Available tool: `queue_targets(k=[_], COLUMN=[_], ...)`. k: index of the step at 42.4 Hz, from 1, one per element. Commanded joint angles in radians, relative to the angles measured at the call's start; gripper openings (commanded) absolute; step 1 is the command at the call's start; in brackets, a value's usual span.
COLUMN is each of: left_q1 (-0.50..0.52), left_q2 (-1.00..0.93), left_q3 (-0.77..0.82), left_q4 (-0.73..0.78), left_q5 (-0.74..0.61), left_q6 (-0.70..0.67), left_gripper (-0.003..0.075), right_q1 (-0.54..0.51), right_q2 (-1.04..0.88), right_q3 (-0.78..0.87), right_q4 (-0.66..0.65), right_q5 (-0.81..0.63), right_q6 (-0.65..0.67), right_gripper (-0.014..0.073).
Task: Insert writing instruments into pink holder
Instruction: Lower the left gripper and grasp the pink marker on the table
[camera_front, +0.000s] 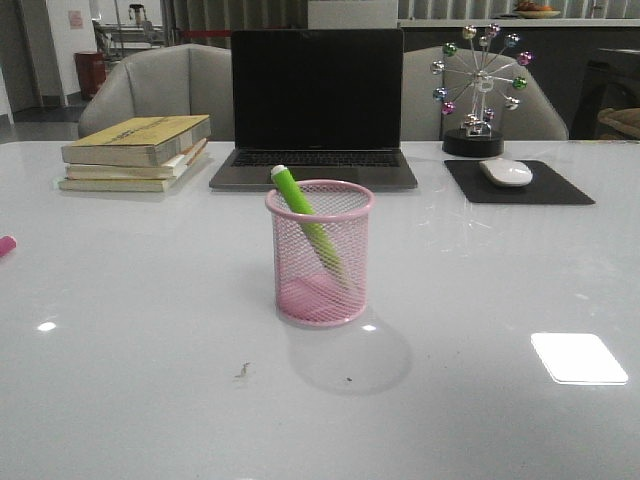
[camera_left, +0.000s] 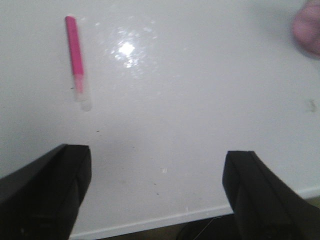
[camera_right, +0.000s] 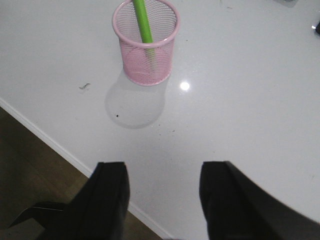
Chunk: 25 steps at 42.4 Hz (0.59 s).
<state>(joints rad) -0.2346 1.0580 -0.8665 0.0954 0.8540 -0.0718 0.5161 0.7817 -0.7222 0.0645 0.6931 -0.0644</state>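
Green marker (camera_front: 308, 222) leans inside pink holder (camera_front: 320, 254) at worktop (camera_front: 150, 340) centre, done. Pink marker (camera_left: 75, 48) lies flat near left edge, mine next. My left pincer (camera_left: 157, 187) spread wide, empty, aimed short of it; right pincer (camera_right: 162, 197) wide, empty, clear of holder

No text can be read — the top book's (camera_front: 140, 133) yellow cover shows faint print, too small to make out, and the laptop (camera_front: 316, 105) screen is dark.
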Motion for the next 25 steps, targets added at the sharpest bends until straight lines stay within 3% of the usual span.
queue_targets(k=[1, 13, 25], left_q1=[0.084, 0.226, 0.247], left_q2=[0.095, 0.444, 0.740], left_q3=[-0.077, -0.284, -0.531], left_q4=[0.005, -0.133, -0.157], left_q5=[-0.071, -0.098, -0.023], left_q6=[-0.007, 0.152, 0.177], left_gripper=[0.0579, 0.0580, 0.0579], right_q1=[-0.008, -0.008, -0.008], right_q2=[-0.009, -0.009, -0.009], right_q3=[-0.030, -0.030, -0.030], right_q4=[-0.002, -0.002, -0.002], right_q5=[-0.055, -0.052, -0.052], right_q6=[-0.006, -0.006, -0.006], right_gripper=[0.0446, 0.0446, 0.0446])
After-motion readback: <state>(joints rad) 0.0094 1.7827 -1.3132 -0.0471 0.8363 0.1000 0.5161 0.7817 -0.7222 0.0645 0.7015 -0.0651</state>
